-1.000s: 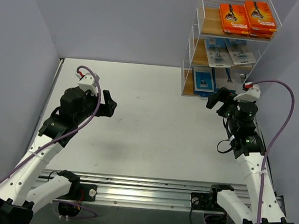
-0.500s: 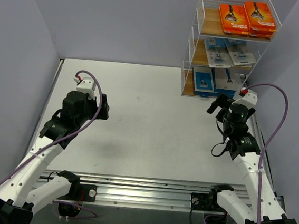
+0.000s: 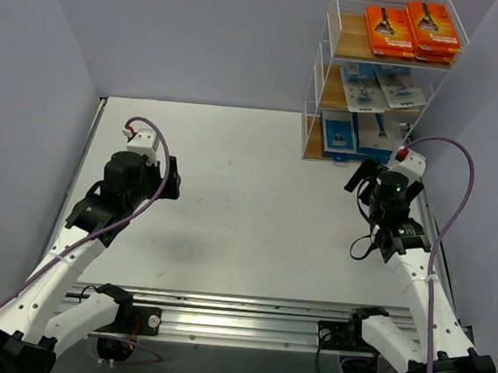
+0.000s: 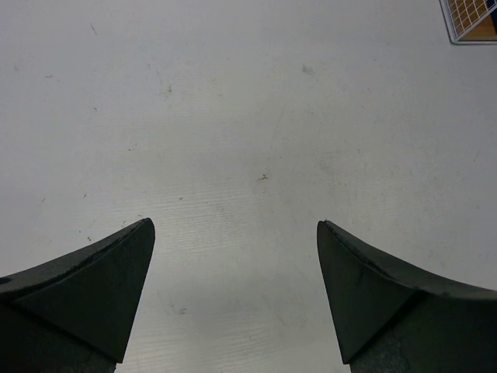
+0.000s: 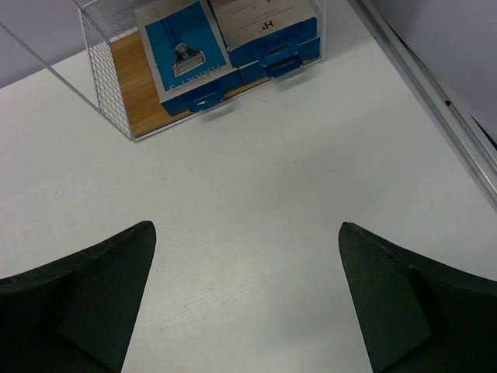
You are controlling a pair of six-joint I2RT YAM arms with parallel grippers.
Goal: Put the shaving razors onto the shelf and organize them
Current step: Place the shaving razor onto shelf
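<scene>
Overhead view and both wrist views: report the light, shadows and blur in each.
Overhead view: even soft light, no glare, faint shadows on the table. Left wrist view: table sharp, left fingers dark and featureless. Right wrist view: blue razor boxes crisp, small shadows under their front edges; right fingers equally dark.

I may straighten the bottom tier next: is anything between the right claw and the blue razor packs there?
Nothing visible. The right claw is open and empty, facing the shelf's lowest tier; only bare table lies between it and the blue razor packs at the tier's open front.
</scene>
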